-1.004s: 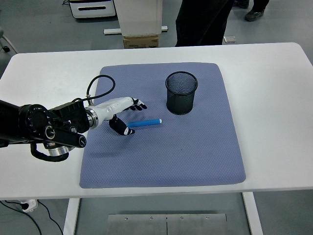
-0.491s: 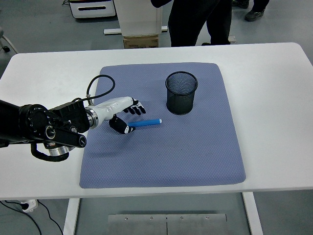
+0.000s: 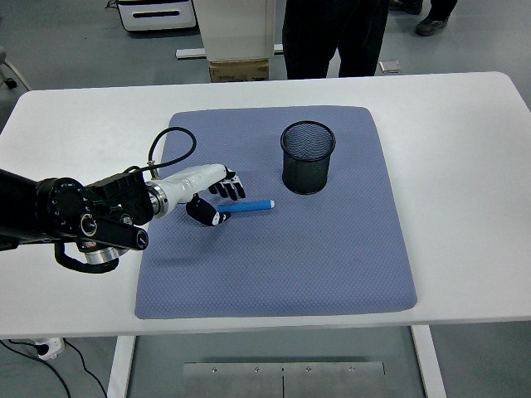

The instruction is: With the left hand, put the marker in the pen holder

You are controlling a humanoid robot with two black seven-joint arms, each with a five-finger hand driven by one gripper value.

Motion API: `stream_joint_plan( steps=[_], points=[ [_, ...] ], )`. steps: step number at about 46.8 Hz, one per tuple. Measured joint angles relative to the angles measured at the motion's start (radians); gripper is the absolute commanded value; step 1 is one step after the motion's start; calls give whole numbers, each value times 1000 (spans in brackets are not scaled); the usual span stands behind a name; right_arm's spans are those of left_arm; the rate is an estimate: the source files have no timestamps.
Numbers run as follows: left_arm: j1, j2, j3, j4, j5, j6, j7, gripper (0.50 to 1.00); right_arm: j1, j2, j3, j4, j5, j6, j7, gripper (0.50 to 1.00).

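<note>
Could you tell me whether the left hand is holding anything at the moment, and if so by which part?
Nothing is held yet. The left hand is at the left end of the blue marker, which lies flat on the mat, its fingers not closed around it.

I have one view only, from a camera high on my own side, facing forward and down across the white worktop [image 3: 465, 166]. Its near edge runs along the bottom of the picture, its far edge near the top, and both far corners fit in, so the camera stands well back. Beyond the far edge it takes in grey floor and a person's legs [image 3: 332, 37]. My left arm [image 3: 50, 220] enters from the left edge. Under the near edge the worktop's frame shows.
</note>
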Motion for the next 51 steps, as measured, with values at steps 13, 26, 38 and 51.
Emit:
stream_joint_plan(
  steps=[13,26,38,51],
  points=[
    [0,-1,0,0,2,0,0,572,0,0,0,0,0,0,0,1000],
    [1,-1,0,1,2,0,0,560,0,0,0,0,0,0,0,1000],
    [1,-1,0,1,9,0,0,560,0,0,0,0,0,0,0,1000],
    [2,-3,17,2,14,0,-2,560,0,0,0,0,0,0,0,1000]
  ],
)
